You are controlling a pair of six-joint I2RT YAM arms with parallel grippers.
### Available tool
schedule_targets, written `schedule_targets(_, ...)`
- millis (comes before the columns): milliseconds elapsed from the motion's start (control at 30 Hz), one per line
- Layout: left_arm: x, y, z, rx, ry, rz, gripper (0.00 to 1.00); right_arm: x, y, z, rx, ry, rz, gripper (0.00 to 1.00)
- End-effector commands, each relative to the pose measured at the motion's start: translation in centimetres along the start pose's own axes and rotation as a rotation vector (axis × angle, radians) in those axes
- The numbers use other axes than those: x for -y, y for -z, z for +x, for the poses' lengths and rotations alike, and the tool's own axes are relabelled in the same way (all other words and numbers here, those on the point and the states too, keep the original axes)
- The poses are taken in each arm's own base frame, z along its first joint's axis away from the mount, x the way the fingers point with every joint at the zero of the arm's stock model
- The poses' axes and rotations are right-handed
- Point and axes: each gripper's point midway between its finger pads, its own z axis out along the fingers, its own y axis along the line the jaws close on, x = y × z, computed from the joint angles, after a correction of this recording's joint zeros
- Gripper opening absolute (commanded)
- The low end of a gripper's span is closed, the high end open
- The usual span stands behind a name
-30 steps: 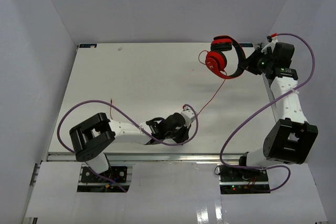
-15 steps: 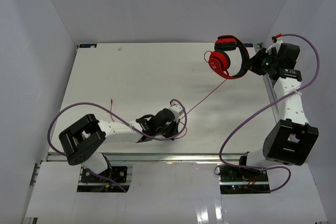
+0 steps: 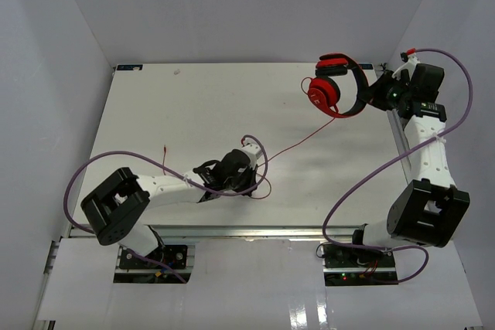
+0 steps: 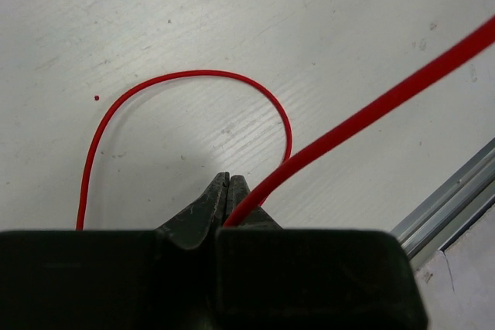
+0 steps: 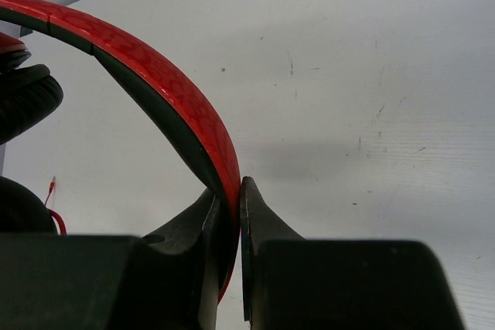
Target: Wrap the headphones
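The red headphones (image 3: 334,86) hang at the back right of the table, lifted by the headband. My right gripper (image 3: 371,96) is shut on the red-and-black headband (image 5: 155,75), with a black ear pad (image 5: 23,98) at the left of the right wrist view. The thin red cord (image 3: 298,143) runs from the ear cups down-left to my left gripper (image 3: 249,175), low over the table near the front edge. The left gripper (image 4: 229,183) is shut on the cord (image 4: 371,106). A slack loop (image 4: 193,75) lies on the table past the fingertips. The cord's tail (image 3: 165,152) shows behind the left forearm.
The table (image 3: 201,106) is white with a metal rail (image 3: 255,231) along its front edge, which also shows in the left wrist view (image 4: 456,199). Purple robot cables (image 3: 363,179) loop around both arms. White walls enclose the back and sides.
My left gripper has moved left along the front of the table, drawing the cord with it. My right gripper has shifted the headphones slightly right.
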Motion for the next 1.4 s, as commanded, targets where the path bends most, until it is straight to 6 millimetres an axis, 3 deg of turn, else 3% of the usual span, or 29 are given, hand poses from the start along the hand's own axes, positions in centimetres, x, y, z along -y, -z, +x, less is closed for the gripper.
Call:
schedule_targets(0, 1.8, 0.2, -4.6, 0.06, -0.024, 0.071, 0.0, -4.0, 2.9, -3.1, 0.124, 0.2, -0.138, 0.08)
schedule_targets(167, 2.0, -0.6, -7.1, 0.052, -0.036, 0.127, 0.0, -6.0, 4.1, -1.3, 0.117, 0.377, -0.267, 0.08)
schedule_targets(300, 1.5, -0.9, -8.3, 0.05, -0.035, 0.192, 0.0, -7.1, 4.3, 0.4, 0.087, 0.477, -0.316, 0.08)
schedule_targets(433, 2.3, -0.4, -9.1, 0.033, -0.046, 0.319, 0.0, -7.9, 4.4, 1.9, 0.063, 0.534, -0.344, 0.08)
schedule_targets(667, 1.6, -0.9, -7.9, -0.043, -0.081, 0.336, 0.0, -9.1, 5.2, 1.6, 0.088, 0.579, -0.372, 0.08)
schedule_targets(767, 0.3, -1.5, -7.3, -0.072, -0.089, 0.287, 0.0, -9.4, 5.4, 1.3, 0.097, 0.587, -0.369, 0.08)
schedule_targets(1167, -8.1, -1.9, -7.0, -0.086, 0.023, 0.081, 0.0, -8.5, 5.4, 0.1, 0.131, 0.599, -0.286, 0.08)
schedule_targets(1367, -10.4, -2.1, -8.0, -0.072, 0.041, 0.049, 0.0, -8.6, 5.3, 0.1, 0.129, 0.594, -0.294, 0.08)
